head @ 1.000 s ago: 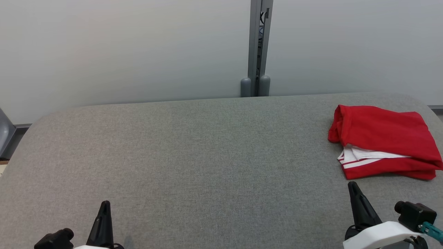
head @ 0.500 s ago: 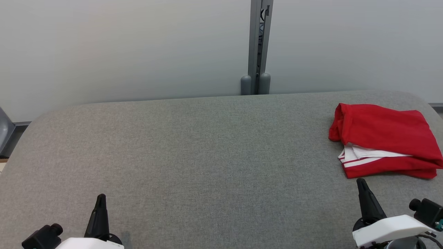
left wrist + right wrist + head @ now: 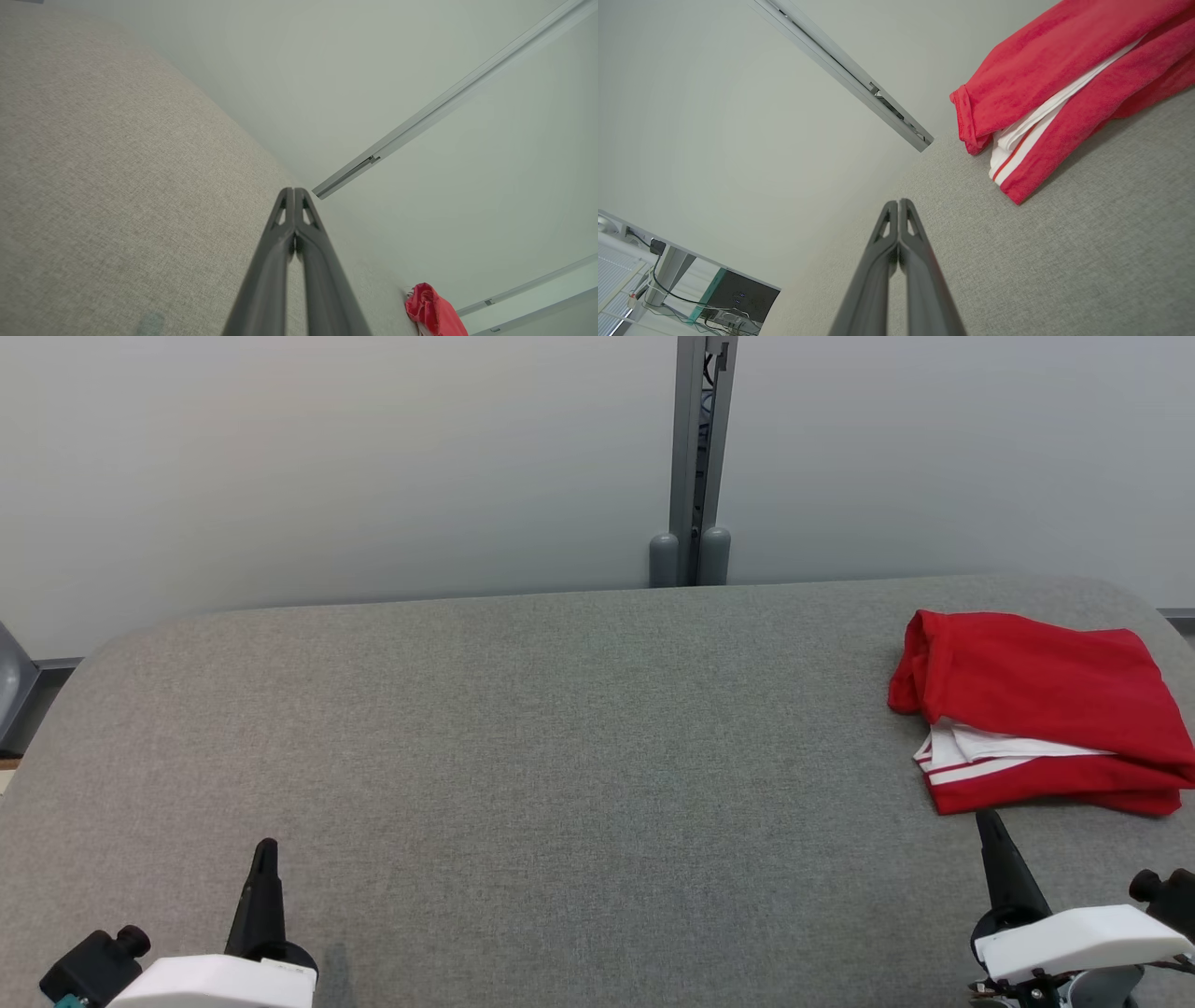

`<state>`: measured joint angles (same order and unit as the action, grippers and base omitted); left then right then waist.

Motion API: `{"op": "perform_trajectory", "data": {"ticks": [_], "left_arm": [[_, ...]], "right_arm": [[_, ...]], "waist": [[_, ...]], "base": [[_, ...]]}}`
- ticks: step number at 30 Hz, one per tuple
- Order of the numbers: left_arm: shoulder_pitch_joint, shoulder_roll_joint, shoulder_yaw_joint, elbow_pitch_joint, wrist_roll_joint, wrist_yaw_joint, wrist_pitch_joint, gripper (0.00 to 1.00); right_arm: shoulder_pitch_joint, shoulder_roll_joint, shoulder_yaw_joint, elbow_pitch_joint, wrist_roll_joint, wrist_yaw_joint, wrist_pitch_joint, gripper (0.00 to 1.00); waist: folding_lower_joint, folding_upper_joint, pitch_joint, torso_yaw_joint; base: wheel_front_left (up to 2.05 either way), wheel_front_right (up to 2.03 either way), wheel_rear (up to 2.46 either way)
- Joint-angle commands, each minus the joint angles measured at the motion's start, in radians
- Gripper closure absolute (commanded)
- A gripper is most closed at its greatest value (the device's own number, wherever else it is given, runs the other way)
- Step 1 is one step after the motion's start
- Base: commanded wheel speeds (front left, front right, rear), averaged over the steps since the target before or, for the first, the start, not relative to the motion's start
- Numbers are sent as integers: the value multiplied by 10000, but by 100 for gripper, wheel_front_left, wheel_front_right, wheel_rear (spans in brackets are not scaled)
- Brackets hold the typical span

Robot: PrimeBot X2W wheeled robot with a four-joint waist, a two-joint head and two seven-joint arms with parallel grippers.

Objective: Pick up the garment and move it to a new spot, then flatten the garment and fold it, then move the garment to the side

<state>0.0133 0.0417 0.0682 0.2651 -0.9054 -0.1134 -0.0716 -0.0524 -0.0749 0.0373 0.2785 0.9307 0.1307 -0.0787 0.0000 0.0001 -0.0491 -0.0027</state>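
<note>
Two grippers, the left gripper (image 3: 265,849) and the right gripper (image 3: 987,819), sit low by the near edge of the table (image 3: 560,737). Each has its jaws pressed together with nothing between them. The left gripper points up the grey cloth surface at the lower left of the head view, well apart from the garment (image 3: 1036,695). The right gripper is at the lower right, its tip near the garment's near edge but apart from it.

The garment is red with white bands, folded into a rough rectangle. It lies on the table's far right side, by the rounded corner. In the right wrist view the closed fingers (image 3: 873,280) aim past the garment's end, where white layers show between red ones. In the left wrist view the garment is a small red patch far off. A grey post (image 3: 695,457) stands against the pale wall (image 3: 327,476) behind the table.
</note>
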Motion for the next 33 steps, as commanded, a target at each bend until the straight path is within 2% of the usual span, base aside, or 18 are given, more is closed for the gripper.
{"op": "perform_trajectory", "data": {"ticks": [1,33], "left_arm": [[-299,71,73,-156,-341,-48,58,100],[-801,92,279,-191,-3628,-116,950,100]], "right_arm": [[-287,-41,-120,-150,323,0,95,100],[-454,87,-815,-271,3509,0,996,100]], "waist": [[0,-1,10,1],[0,-1,216,11]], "base": [[0,0,0],[0,0,0]]}}
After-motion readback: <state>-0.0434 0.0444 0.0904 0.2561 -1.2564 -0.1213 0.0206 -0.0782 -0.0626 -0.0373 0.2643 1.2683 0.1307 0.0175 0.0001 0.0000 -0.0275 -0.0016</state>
